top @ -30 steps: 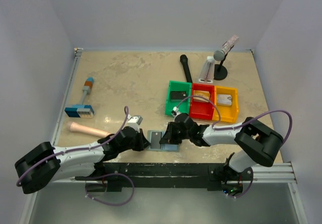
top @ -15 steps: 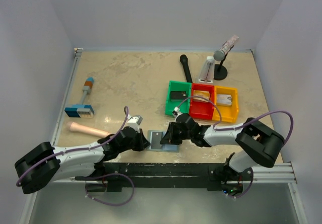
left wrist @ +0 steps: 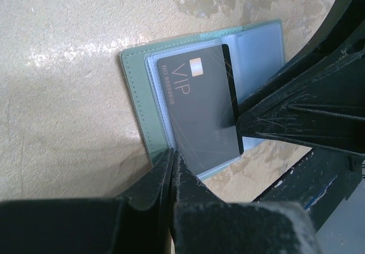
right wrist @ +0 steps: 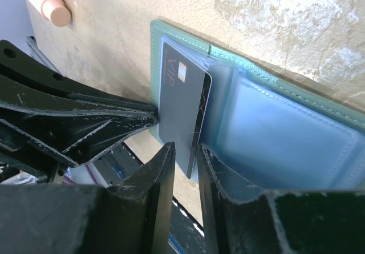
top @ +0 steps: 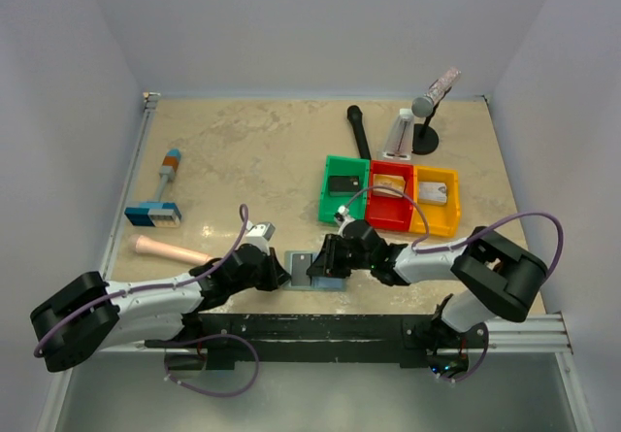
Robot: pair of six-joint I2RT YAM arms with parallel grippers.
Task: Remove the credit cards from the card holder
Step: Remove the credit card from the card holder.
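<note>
- dark VIP card (left wrist: 199, 105) sticking out of the teal card holder (left wrist: 134, 94), dead centre
- left gripper (left wrist: 172, 157) pinched together at 6 o'clock, right at the holder's edge
- right gripper (left wrist: 242, 125) at the card's 3 o'clock edge

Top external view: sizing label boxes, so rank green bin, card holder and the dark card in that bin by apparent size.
1. green bin
2. card holder, partly covered, so unsure
3. dark card

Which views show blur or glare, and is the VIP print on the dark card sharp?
Left wrist view: the dark card is sharp, its VIP print readable; the left fingers in front are dark and soft; white glare streaks the table. Right wrist view: the right fingers are blurred, the card holder fairly sharp. Top view: even light, faint sheen on the table.
</note>
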